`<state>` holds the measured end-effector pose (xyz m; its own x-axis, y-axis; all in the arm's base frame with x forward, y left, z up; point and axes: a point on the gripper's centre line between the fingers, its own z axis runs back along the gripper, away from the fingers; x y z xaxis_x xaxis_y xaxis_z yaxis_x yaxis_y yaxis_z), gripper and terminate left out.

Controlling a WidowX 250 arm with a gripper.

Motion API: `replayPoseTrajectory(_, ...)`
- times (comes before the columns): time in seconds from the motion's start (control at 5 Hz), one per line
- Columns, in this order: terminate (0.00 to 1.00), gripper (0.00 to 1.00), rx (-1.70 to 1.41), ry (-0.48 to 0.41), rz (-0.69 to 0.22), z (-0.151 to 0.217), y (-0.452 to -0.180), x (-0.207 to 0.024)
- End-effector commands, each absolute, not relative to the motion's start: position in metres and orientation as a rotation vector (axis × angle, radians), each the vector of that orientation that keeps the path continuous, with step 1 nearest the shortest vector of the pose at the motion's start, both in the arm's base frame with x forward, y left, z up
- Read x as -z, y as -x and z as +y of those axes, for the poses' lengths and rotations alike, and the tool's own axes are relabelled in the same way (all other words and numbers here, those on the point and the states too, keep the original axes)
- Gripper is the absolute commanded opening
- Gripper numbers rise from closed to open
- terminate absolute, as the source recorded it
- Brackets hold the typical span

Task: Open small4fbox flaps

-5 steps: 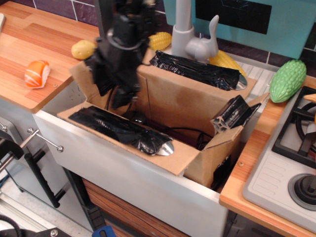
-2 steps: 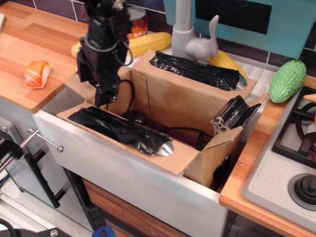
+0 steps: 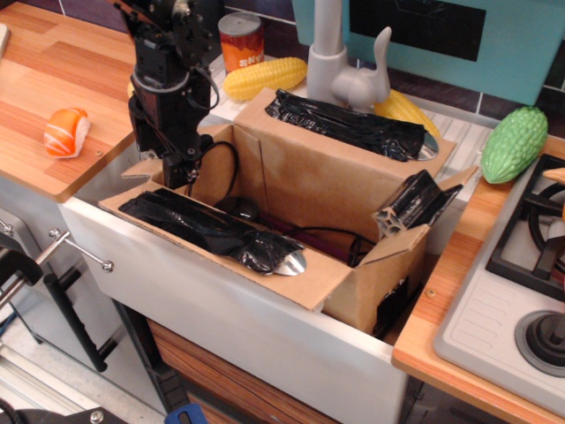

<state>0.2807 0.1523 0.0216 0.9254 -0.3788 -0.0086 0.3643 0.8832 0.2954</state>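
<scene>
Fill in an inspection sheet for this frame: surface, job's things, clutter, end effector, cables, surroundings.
Surface: wooden counter left and right of a white sink.
Job's things: small4fbox sits in the sink; near long flap folded outward, far long flap up and leaning back, right short flap raised; left short flap is behind the arm.
Clutter: sushi piece, can, corn cob, green bitter gourd.
End effector: black end effector at the box's left end; open or shut cannot be told.
Cables: black cable runs inside the box.
Surroundings: grey faucet, stove burner, tiled wall.
</scene>
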Motion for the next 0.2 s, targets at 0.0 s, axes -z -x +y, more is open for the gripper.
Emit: replayPoseTrajectory(0.0,1.0,1.0,0.349,-0.378,-0.084,0.1656,-0.2804,-0.0285)
